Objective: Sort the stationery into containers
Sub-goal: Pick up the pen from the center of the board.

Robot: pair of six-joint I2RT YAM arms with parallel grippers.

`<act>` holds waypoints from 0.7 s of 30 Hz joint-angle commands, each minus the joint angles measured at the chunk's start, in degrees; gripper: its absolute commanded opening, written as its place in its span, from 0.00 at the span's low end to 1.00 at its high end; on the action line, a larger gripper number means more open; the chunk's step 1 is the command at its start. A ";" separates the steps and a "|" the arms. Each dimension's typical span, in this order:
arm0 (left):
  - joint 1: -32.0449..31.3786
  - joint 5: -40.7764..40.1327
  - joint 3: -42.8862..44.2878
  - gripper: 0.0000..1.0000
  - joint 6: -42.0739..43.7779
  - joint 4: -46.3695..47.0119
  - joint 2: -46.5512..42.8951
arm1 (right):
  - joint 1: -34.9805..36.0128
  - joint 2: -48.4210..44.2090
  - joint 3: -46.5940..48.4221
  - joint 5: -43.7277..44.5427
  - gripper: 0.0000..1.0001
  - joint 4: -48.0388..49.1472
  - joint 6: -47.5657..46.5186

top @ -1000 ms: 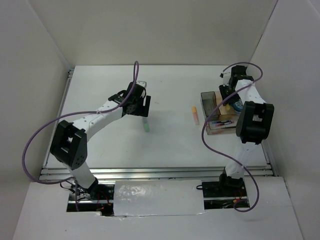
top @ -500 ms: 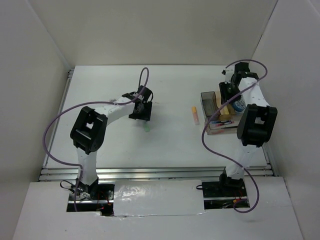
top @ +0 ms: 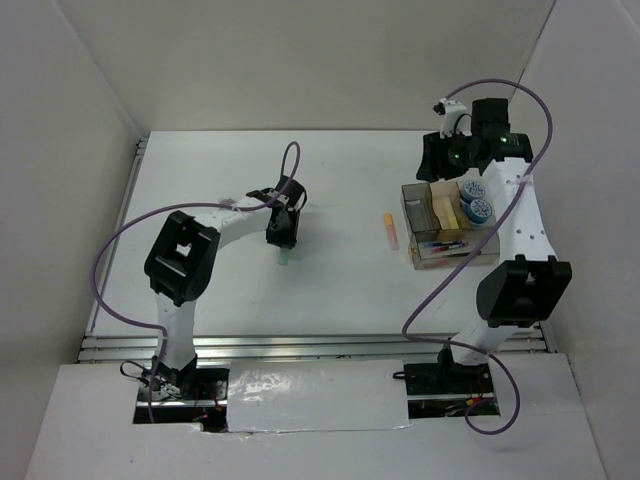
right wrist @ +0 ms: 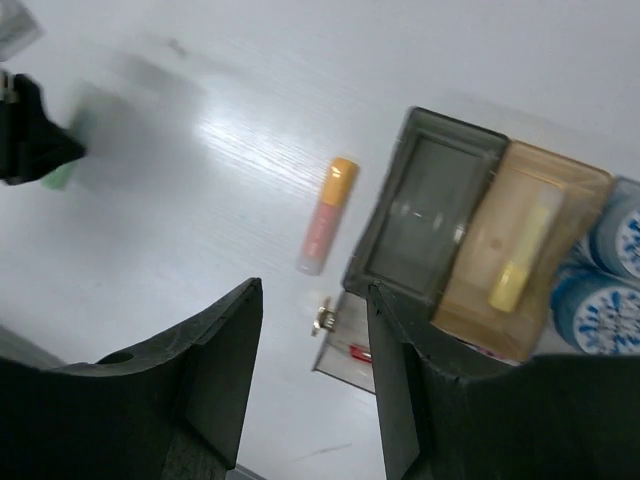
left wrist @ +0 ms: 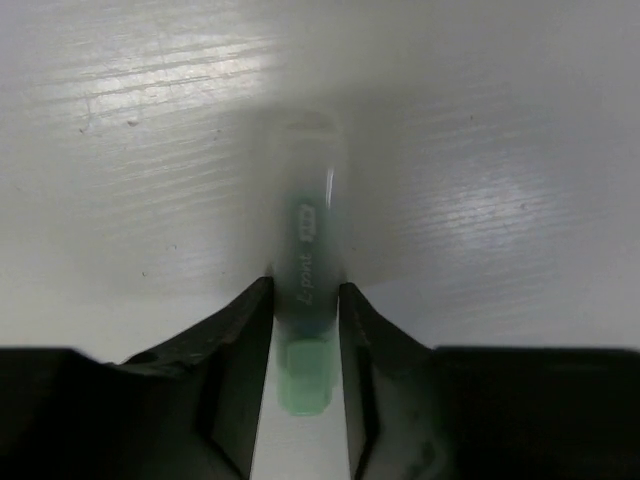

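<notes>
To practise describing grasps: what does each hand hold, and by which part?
Left hand straddles the green highlighter near its green end; firm grip cannot be told. Right hand holds nothing.

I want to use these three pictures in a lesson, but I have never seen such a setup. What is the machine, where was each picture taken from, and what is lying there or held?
These are two robot arms bolted at a table's near edge, each ending in a two-finger gripper. The wide picture looks down from above and behind them; the other two come from wrist cameras, so the dark shapes at the bottom are each arm's own fingers. The left gripper straddles a green highlighter lying on the table; whether it pinches it yet is unclear. The right gripper is open and empty, near a compartmented box holding a yellow highlighter, two blue tape rolls and pens. An orange highlighter lies loose beside the box.
</notes>
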 commanded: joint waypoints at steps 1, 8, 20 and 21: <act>0.36 2.21 -0.64 0.35 -0.15 0.30 0.73 | 1.52 -2.91 2.33 -6.19 0.54 -2.24 1.84; 2.73 13.36 -1.78 0.16 -2.51 3.54 -10.49 | 2.23 -9.33 -0.83 -15.95 0.59 6.18 10.44; 7.39 33.86 -0.45 0.00 -9.81 16.02 -29.92 | 22.00 -14.52 -10.51 -11.92 0.72 25.52 29.24; 6.43 33.16 -2.03 0.00 -9.82 18.29 -31.16 | 22.79 -13.82 -10.68 -11.13 0.72 26.85 33.44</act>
